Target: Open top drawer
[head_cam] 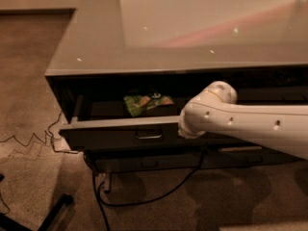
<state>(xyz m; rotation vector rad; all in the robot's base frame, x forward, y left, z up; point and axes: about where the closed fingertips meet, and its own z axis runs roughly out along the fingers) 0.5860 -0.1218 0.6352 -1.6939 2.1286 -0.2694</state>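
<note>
Top drawer (115, 138) is where the gripper (186, 133) sits, low against the flat dark grey front just right of the small rectangular loop handle (148, 135). The rounded white arm (240, 121) covers the gripper, so I cannot tell whether it is open or closed. The drawer stands partly pulled out under the glossy grey surface (168, 32). Its long axis runs left to right along the cabinet edge, and its front faces out over the carpet (29, 81). A crinkled green and orange packet (144, 103) lies inside. Below are shallower dark drawers (144, 163), and a black cable (144, 198) curves across the short-pile carpet.
</note>
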